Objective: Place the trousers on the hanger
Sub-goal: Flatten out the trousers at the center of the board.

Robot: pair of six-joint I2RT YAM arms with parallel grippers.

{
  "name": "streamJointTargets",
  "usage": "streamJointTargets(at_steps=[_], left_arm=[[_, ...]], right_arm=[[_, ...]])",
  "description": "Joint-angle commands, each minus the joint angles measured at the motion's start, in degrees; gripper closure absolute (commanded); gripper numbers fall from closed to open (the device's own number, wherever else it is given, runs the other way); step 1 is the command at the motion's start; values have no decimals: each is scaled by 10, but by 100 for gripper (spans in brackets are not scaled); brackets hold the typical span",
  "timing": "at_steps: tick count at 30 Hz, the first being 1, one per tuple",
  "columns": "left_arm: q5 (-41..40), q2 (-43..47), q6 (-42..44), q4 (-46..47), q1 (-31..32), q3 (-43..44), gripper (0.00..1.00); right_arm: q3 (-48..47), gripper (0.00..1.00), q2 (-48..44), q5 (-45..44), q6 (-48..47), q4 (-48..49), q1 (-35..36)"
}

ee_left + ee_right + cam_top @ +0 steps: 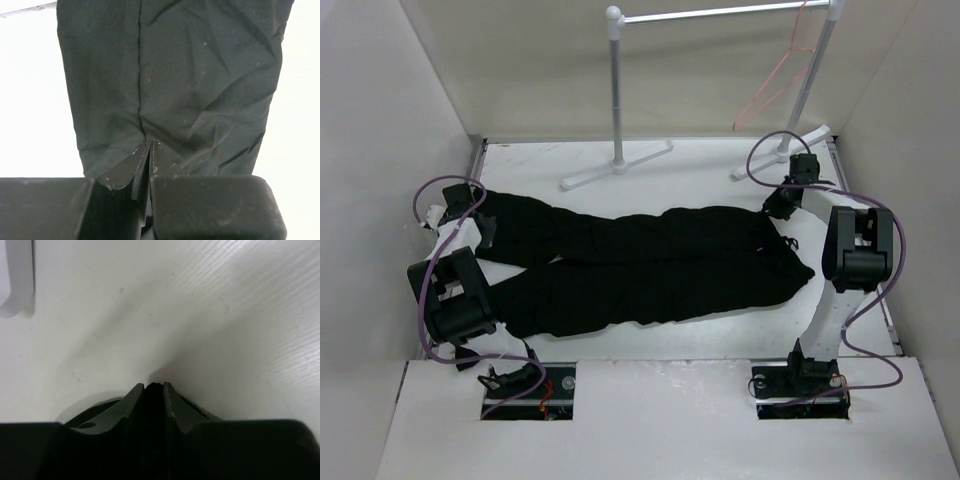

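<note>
From above, the trousers stretch left to right across the worktop, left gripper at one end, right gripper at the other, nearer the hanger up on the rail. Left wrist: fingers pinching a cloth fold. Right wrist: fingers pressed together over white worktop, no cloth showing.

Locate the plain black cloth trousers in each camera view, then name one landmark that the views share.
Top external: black cloth trousers lie across mid-table, legs leftward.
Left wrist: trousers fill the upper centre, pinched by the left end effector.
Right wrist: not clearly in it.
Shared landmark: the white table.
</note>
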State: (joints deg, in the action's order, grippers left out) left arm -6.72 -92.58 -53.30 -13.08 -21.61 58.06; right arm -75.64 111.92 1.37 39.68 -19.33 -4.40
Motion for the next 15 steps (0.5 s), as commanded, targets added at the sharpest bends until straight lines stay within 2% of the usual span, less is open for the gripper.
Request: streamJointTargets(at_steps=[1,3,5,11,14,15], left_arm=[[-7,35,-3,-5,-4,-12,98],[-6,36,-2,-6,-3,-16,98],[-3,40,-2,-6,-3,-17,98],[0,65,0,-19,14,13,98],[1,71,6,-20,11,14,95],[3,64,7,-19,8,11,92]], right_arm=[[-25,81,15,31,4,-2,-1],[-13,92,5,24,22,4,-10],[5,96,-25,19,43,30,-22],[38,97,-130,-10,98,95,-73],[44,97,-142,-5,119,109,-105],[41,97,-137,1,121,108,-109]])
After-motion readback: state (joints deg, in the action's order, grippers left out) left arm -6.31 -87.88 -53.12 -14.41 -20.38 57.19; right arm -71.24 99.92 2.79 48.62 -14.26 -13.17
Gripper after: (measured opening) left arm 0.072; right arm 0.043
